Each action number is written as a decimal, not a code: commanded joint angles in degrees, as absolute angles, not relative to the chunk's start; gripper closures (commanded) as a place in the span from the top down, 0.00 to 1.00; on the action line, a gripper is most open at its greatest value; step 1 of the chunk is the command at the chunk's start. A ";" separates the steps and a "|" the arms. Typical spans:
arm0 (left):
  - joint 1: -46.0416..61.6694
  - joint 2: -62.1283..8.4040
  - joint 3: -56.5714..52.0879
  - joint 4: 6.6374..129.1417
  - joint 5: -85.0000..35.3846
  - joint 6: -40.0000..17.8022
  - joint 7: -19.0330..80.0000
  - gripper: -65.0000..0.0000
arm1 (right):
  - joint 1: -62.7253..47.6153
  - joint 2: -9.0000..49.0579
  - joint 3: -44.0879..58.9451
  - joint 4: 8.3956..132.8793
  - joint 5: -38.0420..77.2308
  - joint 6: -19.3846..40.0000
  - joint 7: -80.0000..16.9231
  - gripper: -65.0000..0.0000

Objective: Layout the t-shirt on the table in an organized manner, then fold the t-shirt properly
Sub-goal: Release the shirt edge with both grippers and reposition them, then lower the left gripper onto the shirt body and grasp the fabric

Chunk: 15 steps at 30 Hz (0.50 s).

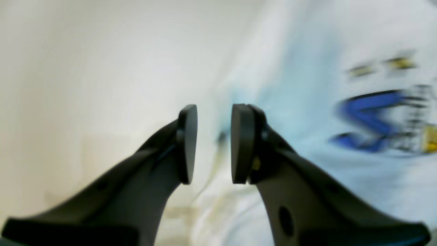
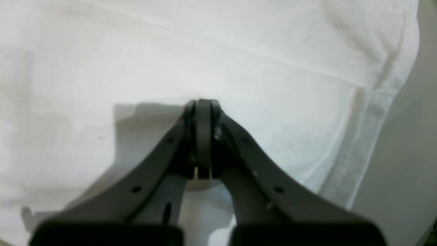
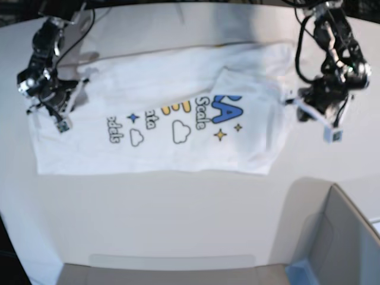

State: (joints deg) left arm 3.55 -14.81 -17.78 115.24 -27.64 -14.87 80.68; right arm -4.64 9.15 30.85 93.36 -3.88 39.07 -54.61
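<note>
Two wrist close-ups: left end effector (image 1: 214,143) agape, empty; right end effector (image 2: 203,136) clamped, t-shirt (image 3: 160,119) grasp unclear.

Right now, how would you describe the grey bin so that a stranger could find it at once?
Start from the white table and the t-shirt spread across it. Go to the near corner beside the left gripper: the grey bin stands there, the only open-topped, walled thing.

t-shirt (image 3: 160,124) spread print-up on table (image 3: 178,208) | grey bin (image 3: 344,237) probably at corner
</note>
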 commanded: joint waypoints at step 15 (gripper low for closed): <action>-24.31 -16.13 5.76 83.74 -28.00 -14.64 69.23 0.43 | -5.14 9.63 30.90 93.32 -5.58 40.00 -56.57 0.00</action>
